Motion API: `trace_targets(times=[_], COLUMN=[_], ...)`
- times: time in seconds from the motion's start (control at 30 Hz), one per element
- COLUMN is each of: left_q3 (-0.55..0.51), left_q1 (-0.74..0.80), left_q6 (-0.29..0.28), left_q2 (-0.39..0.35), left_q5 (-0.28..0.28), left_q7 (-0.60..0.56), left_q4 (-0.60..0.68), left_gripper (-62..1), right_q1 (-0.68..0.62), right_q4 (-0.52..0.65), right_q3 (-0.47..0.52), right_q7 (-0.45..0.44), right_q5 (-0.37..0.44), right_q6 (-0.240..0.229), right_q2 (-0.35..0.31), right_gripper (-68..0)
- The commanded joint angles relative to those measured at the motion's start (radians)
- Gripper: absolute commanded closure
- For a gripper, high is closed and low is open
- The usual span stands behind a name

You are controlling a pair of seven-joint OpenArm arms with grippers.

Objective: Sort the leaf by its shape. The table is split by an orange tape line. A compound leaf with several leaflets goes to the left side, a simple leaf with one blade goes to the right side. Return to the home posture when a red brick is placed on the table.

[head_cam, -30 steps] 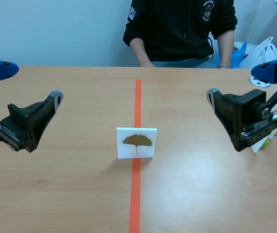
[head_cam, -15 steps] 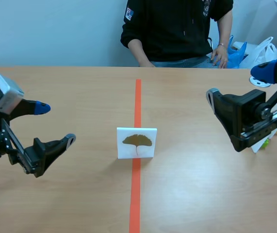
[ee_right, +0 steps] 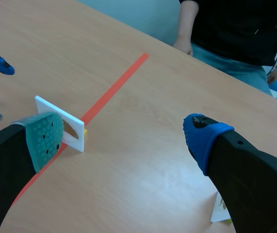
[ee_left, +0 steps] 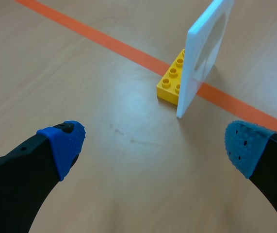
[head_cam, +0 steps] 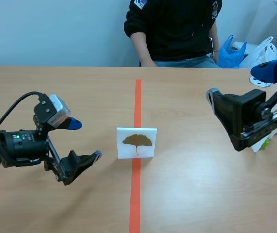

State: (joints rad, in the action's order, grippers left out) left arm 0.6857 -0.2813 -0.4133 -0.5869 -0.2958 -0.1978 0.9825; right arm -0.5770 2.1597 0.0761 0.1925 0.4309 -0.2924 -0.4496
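Observation:
A white card (head_cam: 137,142) stands upright on the orange tape line (head_cam: 135,194) in the scene view, showing one fan-shaped brown leaf (head_cam: 137,141). The left wrist view sees the card (ee_left: 203,53) edge-on, propped on a yellow brick (ee_left: 173,82). My left gripper (head_cam: 85,141) is open, low over the table just left of the card; in its own view the left gripper (ee_left: 154,145) has the card ahead of it, slightly toward its right finger. My right gripper (head_cam: 235,83) hangs open well to the right, and in its own view the right gripper (ee_right: 123,136) is far from the card (ee_right: 60,124).
A person (head_cam: 177,29) sits across the table. Blue and white bags (head_cam: 247,48) lie at the far right edge. A small white and green item (head_cam: 267,141) sits under the right arm. The tape line (ee_left: 94,36) crosses the table ahead of the left gripper.
My left arm has swung down and to the right, closing in on the card with its fingers open. The person's hand left the table edge. The right arm stayed put.

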Motion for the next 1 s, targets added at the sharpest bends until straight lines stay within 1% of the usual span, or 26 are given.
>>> trace_targets(times=[0.0, 0.2, 0.4, 0.63, 0.8, 0.87, 0.97], left_q3=[0.009, 0.08, 0.121, 0.138, 0.141, 0.141, 0.143], left_q1=[-0.026, -0.084, -0.126, -0.157, -0.166, -0.166, -0.166], left_q6=[-0.001, 0.0, 0.003, 0.007, 0.006, 0.006, 0.007], left_q2=[0.025, 0.098, 0.171, 0.244, 0.28, 0.29, 0.299], left_q5=[-0.01, -0.01, -0.009, -0.005, -0.002, 0.007, 0.01], left_q7=[-0.014, -0.014, -0.014, -0.015, -0.015, -0.015, -0.022], left_q4=[0.0, -0.065, -0.124, -0.182, -0.203, -0.208, -0.217], left_gripper=[-61.7, -61.7, -61.7, -61.7, -61.7, -61.7, -59.1], right_q1=[0.01, 0.01, 0.01, 0.01, 0.01, 0.01, 0.01], right_q4=[0.002, 0.002, 0.002, 0.002, 0.002, 0.002, 0.002], right_q3=[-0.002, -0.002, -0.002, -0.002, -0.002, -0.002, -0.002], right_q7=[-0.015, -0.016, -0.016, -0.019, -0.019, -0.019, -0.019], right_q5=[0.006, 0.006, 0.006, 0.006, 0.006, 0.006, 0.006], right_q6=[0.004, 0.004, 0.004, 0.004, 0.004, 0.004, 0.004], right_q2=[-0.013, -0.013, -0.013, -0.013, -0.013, -0.013, -0.013], right_gripper=[-50.6, -50.6, -50.6, -50.6, -50.6, -50.6, -50.6])
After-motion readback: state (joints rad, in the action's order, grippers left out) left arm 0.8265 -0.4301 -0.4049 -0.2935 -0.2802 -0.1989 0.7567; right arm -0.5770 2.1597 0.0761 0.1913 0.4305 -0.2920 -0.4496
